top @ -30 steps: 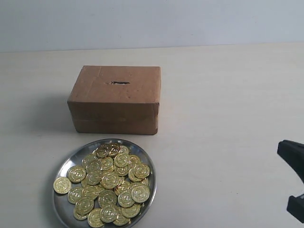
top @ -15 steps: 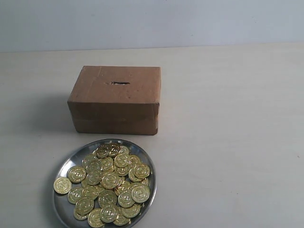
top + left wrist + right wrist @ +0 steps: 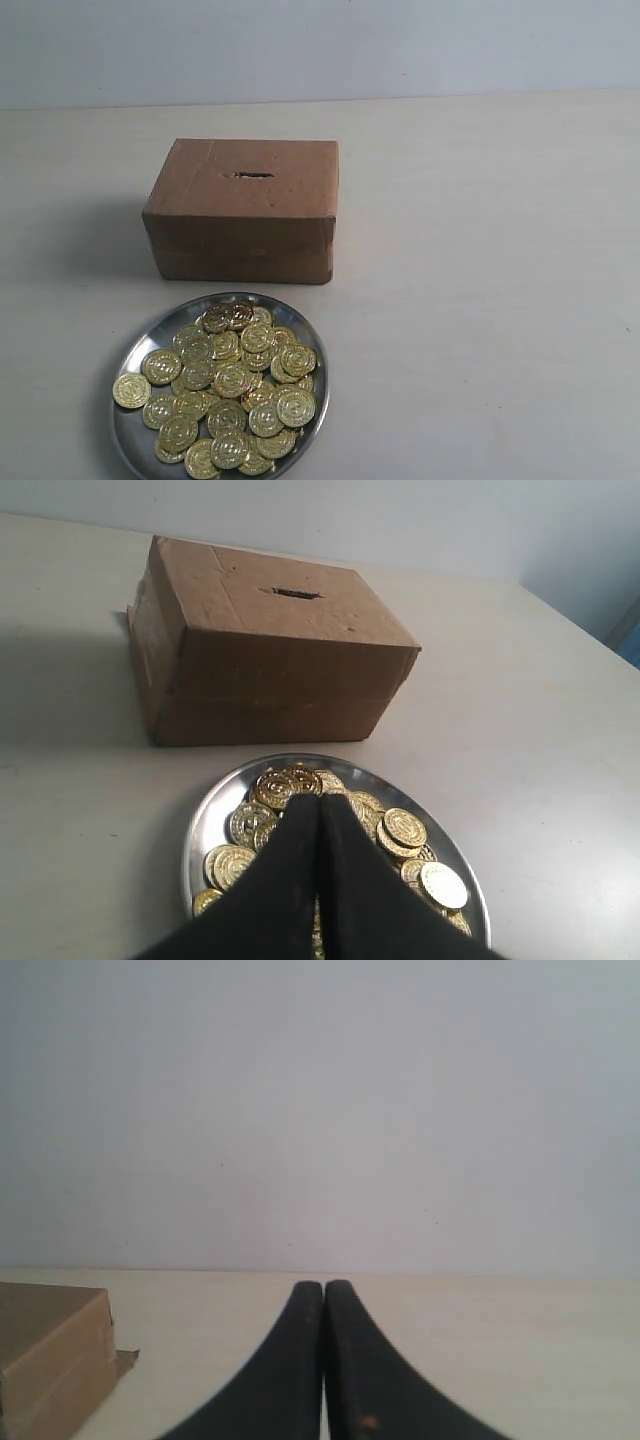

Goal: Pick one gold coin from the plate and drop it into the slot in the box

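A round silver plate [image 3: 140, 352] heaped with gold coins [image 3: 232, 380] lies in front of the brown cardboard box [image 3: 243, 235]. A short dark slot [image 3: 253, 175] pierces the box's top face. Neither gripper shows in the exterior view. In the left wrist view my left gripper [image 3: 321, 802] hangs over the plate [image 3: 200, 820] and its coins [image 3: 404, 828], its black fingers pressed together with nothing between them; the box [image 3: 270, 680] and slot [image 3: 295, 592] lie beyond. My right gripper [image 3: 323, 1286] is shut and empty above bare table, with a corner of the box [image 3: 45, 1350] at the view's edge.
The pale table [image 3: 480, 280] stretches wide to the right of the box and plate, and a plain light wall [image 3: 320, 45] rises behind it. No other objects stand on the table.
The right gripper, seen a second ago at the right edge of the exterior view, has left that view. The box, plate and coins have not moved.
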